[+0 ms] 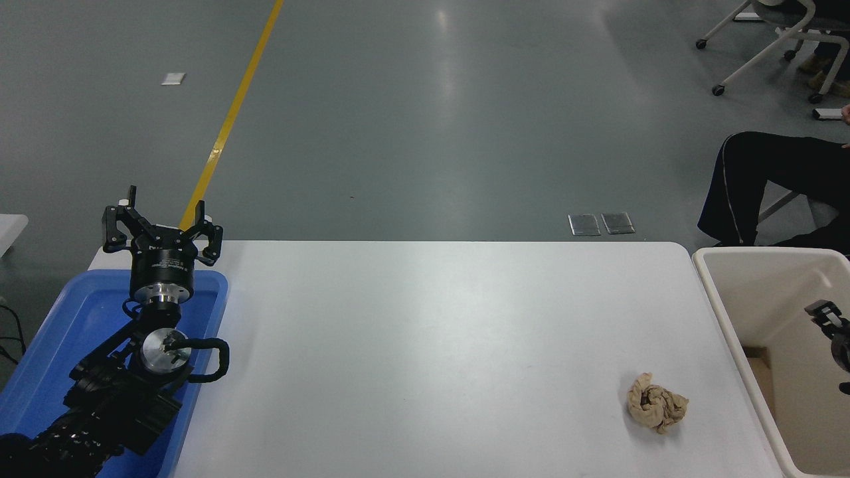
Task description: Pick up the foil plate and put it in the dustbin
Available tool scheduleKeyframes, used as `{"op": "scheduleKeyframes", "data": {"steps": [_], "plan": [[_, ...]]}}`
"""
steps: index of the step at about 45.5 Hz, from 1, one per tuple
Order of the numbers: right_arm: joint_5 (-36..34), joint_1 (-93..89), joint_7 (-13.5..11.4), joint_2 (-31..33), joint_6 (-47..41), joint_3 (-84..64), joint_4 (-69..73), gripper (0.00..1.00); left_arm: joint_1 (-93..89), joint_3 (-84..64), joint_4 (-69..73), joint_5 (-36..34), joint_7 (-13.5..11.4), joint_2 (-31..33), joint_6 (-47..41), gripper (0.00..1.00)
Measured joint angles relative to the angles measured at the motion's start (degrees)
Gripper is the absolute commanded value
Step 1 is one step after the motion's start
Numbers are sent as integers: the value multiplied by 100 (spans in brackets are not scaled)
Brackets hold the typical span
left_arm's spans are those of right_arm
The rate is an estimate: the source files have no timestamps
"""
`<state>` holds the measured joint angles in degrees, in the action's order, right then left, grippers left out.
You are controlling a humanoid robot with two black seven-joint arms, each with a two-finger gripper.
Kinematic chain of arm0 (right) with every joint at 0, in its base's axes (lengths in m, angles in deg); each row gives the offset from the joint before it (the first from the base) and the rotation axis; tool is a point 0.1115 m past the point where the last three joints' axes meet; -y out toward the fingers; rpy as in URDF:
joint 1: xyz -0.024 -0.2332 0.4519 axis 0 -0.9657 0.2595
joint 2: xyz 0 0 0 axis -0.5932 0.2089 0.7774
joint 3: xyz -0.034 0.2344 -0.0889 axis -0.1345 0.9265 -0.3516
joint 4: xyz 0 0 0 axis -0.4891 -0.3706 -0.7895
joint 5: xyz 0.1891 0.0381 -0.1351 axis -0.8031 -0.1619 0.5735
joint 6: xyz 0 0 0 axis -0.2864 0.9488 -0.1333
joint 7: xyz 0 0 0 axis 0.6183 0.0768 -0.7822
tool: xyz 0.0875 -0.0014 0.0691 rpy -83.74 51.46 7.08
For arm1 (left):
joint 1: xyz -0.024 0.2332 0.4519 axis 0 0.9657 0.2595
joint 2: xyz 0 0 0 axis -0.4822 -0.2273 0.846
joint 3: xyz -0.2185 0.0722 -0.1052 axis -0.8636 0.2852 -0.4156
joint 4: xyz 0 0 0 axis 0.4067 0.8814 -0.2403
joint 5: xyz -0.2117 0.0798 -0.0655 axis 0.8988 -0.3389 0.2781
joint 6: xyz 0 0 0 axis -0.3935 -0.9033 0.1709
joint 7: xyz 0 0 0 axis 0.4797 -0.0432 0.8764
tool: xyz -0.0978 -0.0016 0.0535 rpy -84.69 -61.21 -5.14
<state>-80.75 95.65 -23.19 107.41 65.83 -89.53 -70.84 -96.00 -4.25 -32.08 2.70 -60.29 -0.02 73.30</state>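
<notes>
The right gripper point(827, 317) shows only partly at the 3 o'clock edge of the picture, over the open mouth of the dustbin point(727, 302). Just a black tip and part of the body are seen, so whether its fingers are spread or closed cannot be told; nothing is visible in them. The foil plate is not visible anywhere in the picture; whether it lies in the hidden part of the dustbin cannot be told.

The dustbin is a cream-beige plastic bin with a thick rounded rim and deep plain walls, standing against the desk's point(431, 345) 3 o'clock edge. A brown patch shows low on its inner wall.

On the white desk, toward 4 o'clock and near the dustbin's rim but apart from it, lies a crumpled brown paper ball point(656, 411).

The left gripper point(161, 229) stands at 9 o'clock with its fingers spread wide, pointing away from the camera, above the far end of a shallow blue tray point(46, 345).

A seated person's dark-trousered leg point(770, 179) shows beyond the dustbin at 2 o'clock.
</notes>
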Motion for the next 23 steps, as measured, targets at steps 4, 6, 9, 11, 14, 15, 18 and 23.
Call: {"op": "scheduleKeyframes", "data": {"steps": [4,6,9,11,14,15,18,23], "plan": [[32,117,105,-14,-35,-176,50,100,-1,0,0,0,0,0,0,99],[44,181,139,-28,-59,-269,63,100,0,0,0,-1,0,0,0,99],[56,317,185,-65,-114,-429,84,100,0,0,0,-6,0,0,0,99],[62,429,210,-94,-168,-522,106,100,0,0,0,-7,0,0,0,99],[70,622,237,-142,-268,-630,153,100,-1,0,0,-7,0,0,0,99],[70,683,246,-156,-295,-653,174,100,0,0,0,-7,0,0,0,99],[82,970,260,-180,-388,-743,387,100,0,0,0,-9,2,0,0,99],[96,1400,277,-173,-471,-966,865,100,-4,0,-1,-13,7,1,0,99]]}}
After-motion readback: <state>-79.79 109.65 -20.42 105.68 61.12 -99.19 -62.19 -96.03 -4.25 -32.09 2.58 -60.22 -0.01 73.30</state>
